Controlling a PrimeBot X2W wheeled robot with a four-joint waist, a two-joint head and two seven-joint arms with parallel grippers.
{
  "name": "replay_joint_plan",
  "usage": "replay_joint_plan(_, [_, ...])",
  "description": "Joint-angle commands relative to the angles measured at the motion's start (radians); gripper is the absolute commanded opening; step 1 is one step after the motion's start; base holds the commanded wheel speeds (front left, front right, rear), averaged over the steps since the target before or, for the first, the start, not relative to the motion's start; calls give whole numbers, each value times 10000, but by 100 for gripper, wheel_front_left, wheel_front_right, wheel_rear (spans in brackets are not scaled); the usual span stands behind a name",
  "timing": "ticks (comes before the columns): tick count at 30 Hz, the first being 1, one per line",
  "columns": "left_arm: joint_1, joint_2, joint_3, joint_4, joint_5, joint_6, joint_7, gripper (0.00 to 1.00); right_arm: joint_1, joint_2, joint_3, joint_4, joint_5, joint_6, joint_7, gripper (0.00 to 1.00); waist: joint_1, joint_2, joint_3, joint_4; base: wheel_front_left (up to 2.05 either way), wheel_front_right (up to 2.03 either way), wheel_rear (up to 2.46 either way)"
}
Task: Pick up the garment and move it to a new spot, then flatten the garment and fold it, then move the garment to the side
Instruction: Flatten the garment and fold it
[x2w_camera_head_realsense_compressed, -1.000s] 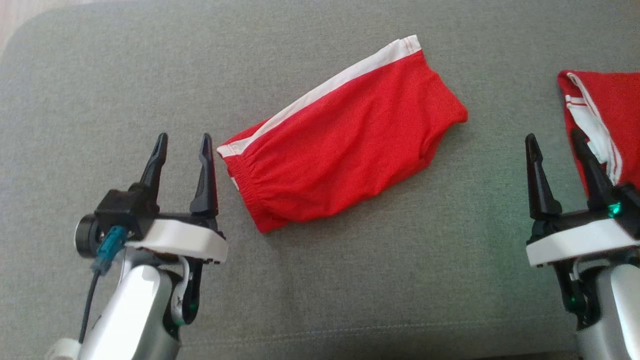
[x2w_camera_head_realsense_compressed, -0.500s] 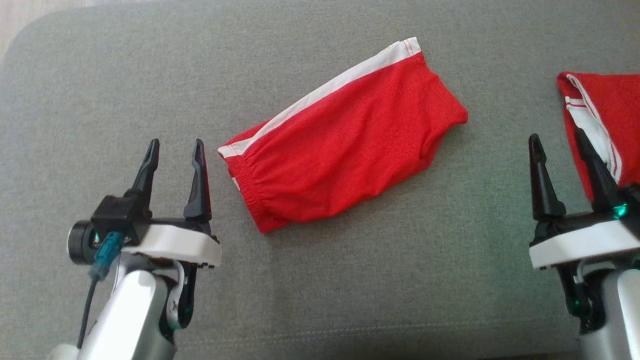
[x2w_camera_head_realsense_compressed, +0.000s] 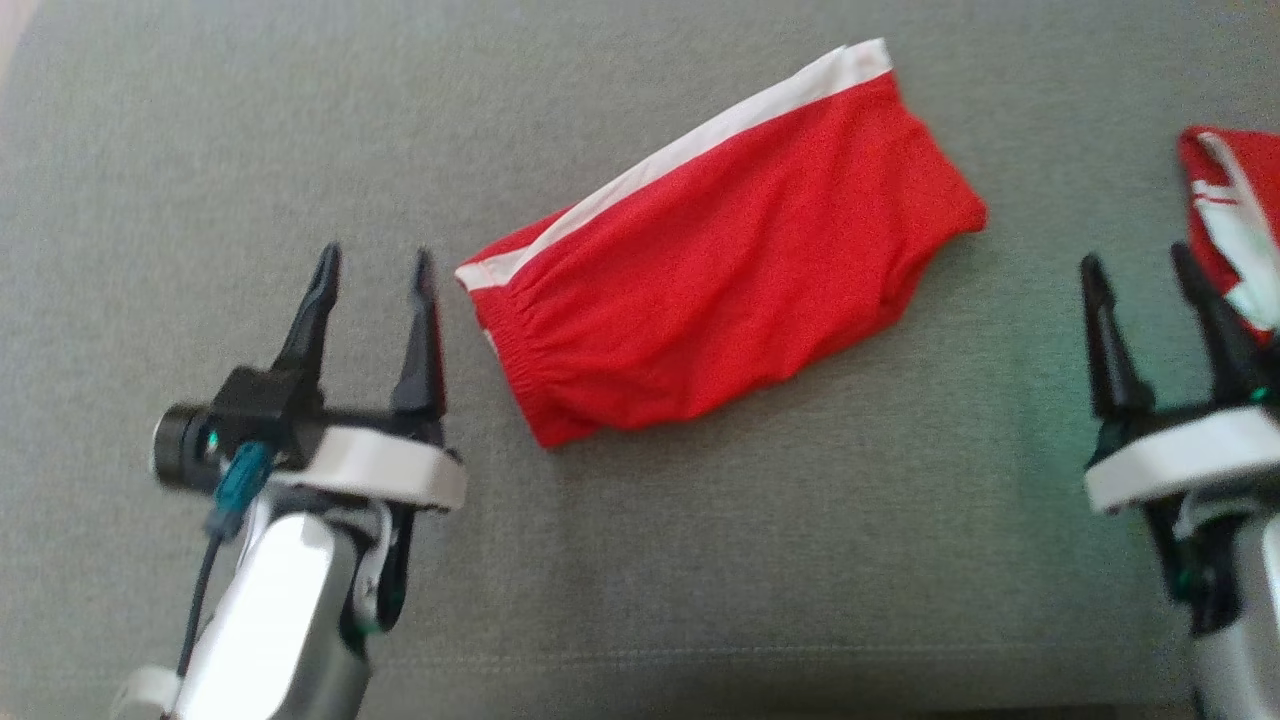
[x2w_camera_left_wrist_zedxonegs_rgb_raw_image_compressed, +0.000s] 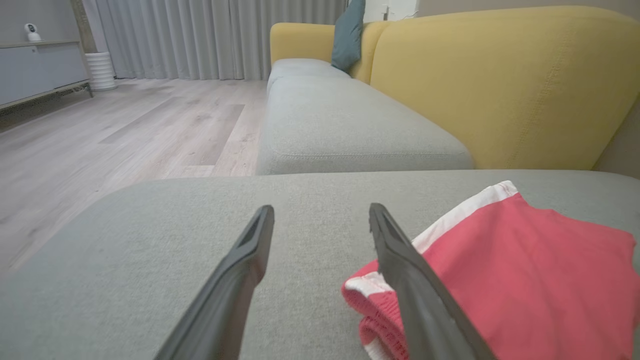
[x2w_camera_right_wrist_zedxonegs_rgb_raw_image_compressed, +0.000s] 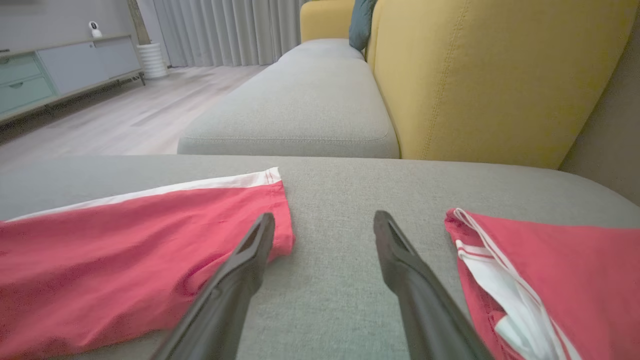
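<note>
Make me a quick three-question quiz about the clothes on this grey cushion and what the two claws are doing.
1. True or false: the left claw is gripping the folded red garment.
2. What colour is the stripe along that garment's far edge? A white, B blue, C black.
3. Fill the blank: the second red garment lies on the grey cushion next to the ____ claw.

Key
1. False: it is open beside the garment, holding nothing.
2. A.
3. The right claw, which is open too.
</note>
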Motion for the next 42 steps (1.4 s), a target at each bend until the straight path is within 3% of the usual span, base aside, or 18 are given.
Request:
replay_joint_plan(1, [-733, 21, 238, -439, 160, -78, -53, 100, -875, -505, 213, -47, 68, 39, 93, 100, 1, -1, 591, 457, 0, 0, 0])
replay_joint_plan(10, [-1430, -494, 103, -482, 428, -354, -53, 100, -2901, -1499, 1407, 2084, 718, 39, 1205, 100, 1, -1, 1560, 1192, 0, 0, 0])
replay_joint_plan(18, [-1482, -777, 255, -290, 597, -592, -53, 100, -3581, -1726, 2014, 3209, 1576, 39, 3090, 100, 1, -1, 1642, 1365, 0, 0, 0])
replay_joint_plan(19, [-1466, -800, 290, -284, 615, -612, -53, 100, -3566, -1711, 2025, 3213, 1683, 39, 3236, 72, 1, -1, 1630, 1363, 0, 0, 0])
replay_joint_plan(21, [-1431, -840, 355, -271, 660, -644, -53, 100, -3482, -1684, 2026, 3120, 1787, 39, 3423, 0, 1, -1, 1607, 1347, 0, 0, 0])
replay_joint_plan(26, [-1290, -878, 553, -228, 776, -713, -53, 100, -3038, -1426, 1719, 2607, 1605, 39, 3403, 0, 1, -1, 1426, 1150, 0, 0, 0])
replay_joint_plan(35, [-506, -821, 870, 61, 726, -861, -53, 100, -762, -222, 512, 1270, 1224, 39, 2688, 0, 1, -1, 509, 492, 0, 0, 0])
replay_joint_plan(42, [88, -801, 900, 235, 646, -914, -53, 100, 257, 442, -314, 1316, 914, 39, 2366, 0, 1, -1, -18, 182, 0, 0, 0])
